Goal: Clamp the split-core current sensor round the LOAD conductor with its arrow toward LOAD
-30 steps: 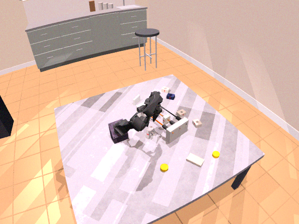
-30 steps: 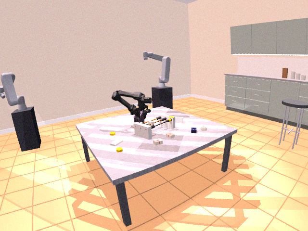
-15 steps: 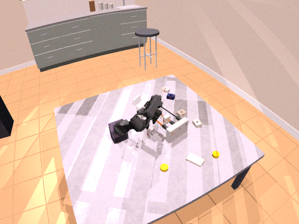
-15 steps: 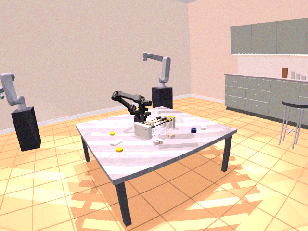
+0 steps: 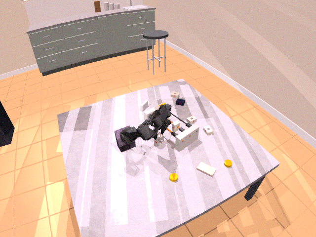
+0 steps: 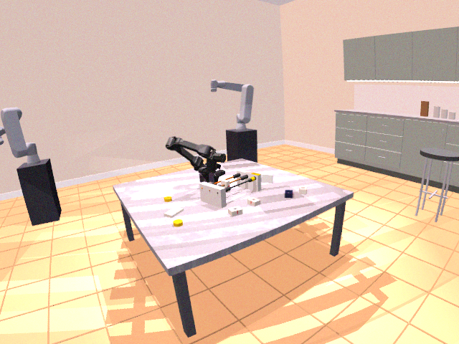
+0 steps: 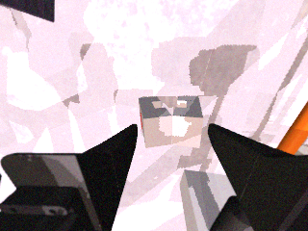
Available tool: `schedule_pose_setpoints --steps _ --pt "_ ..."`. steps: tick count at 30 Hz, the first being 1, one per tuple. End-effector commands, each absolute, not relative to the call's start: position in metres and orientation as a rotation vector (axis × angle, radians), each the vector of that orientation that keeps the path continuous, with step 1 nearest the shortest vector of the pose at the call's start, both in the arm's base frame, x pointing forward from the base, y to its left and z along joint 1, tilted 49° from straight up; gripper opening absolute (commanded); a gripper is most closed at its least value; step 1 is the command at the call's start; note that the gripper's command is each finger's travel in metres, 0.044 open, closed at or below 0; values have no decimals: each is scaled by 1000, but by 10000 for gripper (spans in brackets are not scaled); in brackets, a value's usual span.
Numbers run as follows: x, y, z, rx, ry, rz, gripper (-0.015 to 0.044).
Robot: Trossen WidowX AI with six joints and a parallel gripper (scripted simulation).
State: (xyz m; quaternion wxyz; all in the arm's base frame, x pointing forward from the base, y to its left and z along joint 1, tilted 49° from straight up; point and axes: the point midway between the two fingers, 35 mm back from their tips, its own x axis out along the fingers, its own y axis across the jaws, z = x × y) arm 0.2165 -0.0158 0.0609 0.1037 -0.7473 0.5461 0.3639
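Note:
A pale open sensor [image 5: 158, 141] [image 7: 153, 135] stands on the table beside the conductor rack, with a red mark on one side. My gripper [image 7: 172, 128] is open. Its fingertips point down at the sensor, one on each side in the wrist view, with gaps to both. Nothing is held. The rack has a white end block [image 5: 187, 138] [image 6: 212, 194] and orange and black conductors; an orange conductor [image 7: 295, 132] passes right of the fingers. Another pale sensor [image 5: 175, 126] is at the conductors. The arm hides part of the rack. The LOAD lettering and the standing sensor's arrow direction cannot be read.
Beyond the rack lie pale sensors [image 5: 191, 119] [image 6: 234, 211] and a dark blue one [image 5: 180, 101] [image 6: 288, 193]. A white plate [image 5: 206, 169] [image 6: 173, 212] and two yellow discs [image 5: 174, 177] [image 6: 178, 223] lie on the near side. The dark arm base [image 5: 119, 142] stands left of the sensor.

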Motion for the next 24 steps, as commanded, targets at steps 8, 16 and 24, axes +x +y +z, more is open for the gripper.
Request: schedule_pose_setpoints --steps 8,16,24 --pt "217 -15 61 -2205 1609 1072 260" --pt "217 -15 61 -2205 1609 1072 207" --pt "216 2 75 -2204 1602 1078 16"
